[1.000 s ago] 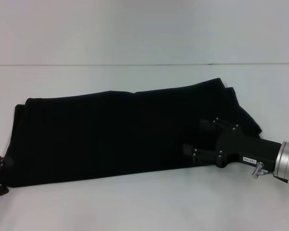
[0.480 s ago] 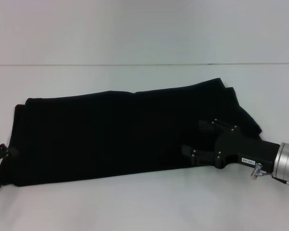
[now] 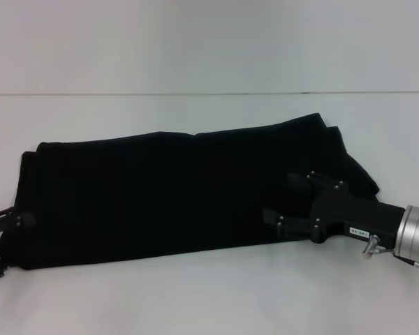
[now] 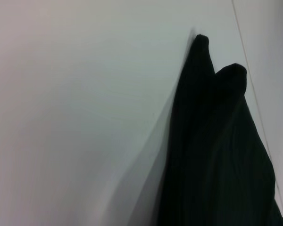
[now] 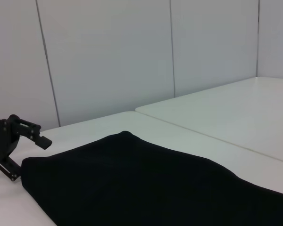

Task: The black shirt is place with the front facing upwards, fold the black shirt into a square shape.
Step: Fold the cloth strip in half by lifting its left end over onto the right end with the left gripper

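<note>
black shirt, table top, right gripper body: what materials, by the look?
The black shirt looks like soft matte knit cloth: it lies limp, with rounded folded edges and no sheen. The table looks like a smooth white laminate or painted board, evenly pale; which one is unclear. The right gripper seems to be matte black metal or hard plastic, with visible screw heads and a silver metallic wrist.

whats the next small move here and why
Probably nudge the left gripper inward onto the black shirt's left end and close on it. The shirt lies as a long folded band, not yet square. The right gripper already sits open over the right end, while the left waits at the cloth's edge.
</note>
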You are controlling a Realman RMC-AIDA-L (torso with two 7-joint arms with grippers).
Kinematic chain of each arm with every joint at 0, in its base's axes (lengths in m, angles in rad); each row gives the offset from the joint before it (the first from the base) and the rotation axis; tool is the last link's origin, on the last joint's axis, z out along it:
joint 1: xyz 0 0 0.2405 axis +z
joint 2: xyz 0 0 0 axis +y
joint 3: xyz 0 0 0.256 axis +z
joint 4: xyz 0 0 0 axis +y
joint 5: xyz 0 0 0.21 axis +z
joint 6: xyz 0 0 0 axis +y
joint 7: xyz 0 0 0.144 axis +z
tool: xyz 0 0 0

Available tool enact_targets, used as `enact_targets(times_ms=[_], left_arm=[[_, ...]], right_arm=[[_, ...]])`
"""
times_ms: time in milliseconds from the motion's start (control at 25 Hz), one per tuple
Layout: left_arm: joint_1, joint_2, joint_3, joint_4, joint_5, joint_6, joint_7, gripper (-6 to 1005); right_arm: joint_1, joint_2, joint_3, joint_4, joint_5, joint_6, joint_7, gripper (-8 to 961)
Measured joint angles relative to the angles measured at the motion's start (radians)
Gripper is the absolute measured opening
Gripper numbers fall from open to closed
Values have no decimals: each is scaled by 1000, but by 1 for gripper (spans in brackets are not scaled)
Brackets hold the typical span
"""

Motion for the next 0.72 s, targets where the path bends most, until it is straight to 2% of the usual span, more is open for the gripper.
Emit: enact_targets(times_ms=[200,400,720], left_arm=[[-6,13,48,6,4,14,-30,769],[-9,12,64,30,15,18,-30,761],[-13,14,58,29,21,8,-34,395]], right_arm=[[4,0,0,9,0,4,0,942],[6,0,-1,9,0,8,0,941],[6,0,0,9,0,10,0,941]])
